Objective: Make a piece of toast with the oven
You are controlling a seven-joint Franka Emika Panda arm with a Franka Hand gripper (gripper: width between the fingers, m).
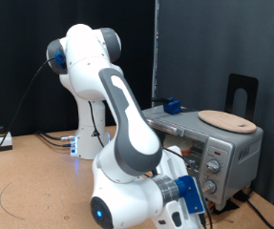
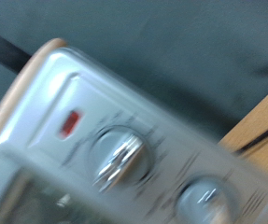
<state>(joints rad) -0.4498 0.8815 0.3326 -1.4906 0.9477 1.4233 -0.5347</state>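
The silver-grey oven (image 1: 222, 151) stands on the table at the exterior view's right, with its knobs (image 1: 211, 170) on the front panel. My gripper (image 1: 192, 196) is low at the oven's front, close to the knob panel; its fingers do not show clearly. The wrist view is blurred and filled by the oven's panel (image 2: 162, 140): a red indicator (image 2: 70, 122), one chrome knob (image 2: 121, 157) and a second knob (image 2: 201, 198). No fingers show in that view. The piece of toast is out of view.
A round tan wooden board (image 1: 226, 120) lies on top of the oven. A blue object (image 1: 172, 106) and a black stand (image 1: 242, 93) are behind it. A small white box (image 1: 1, 140) and cables lie on the table at the exterior view's left.
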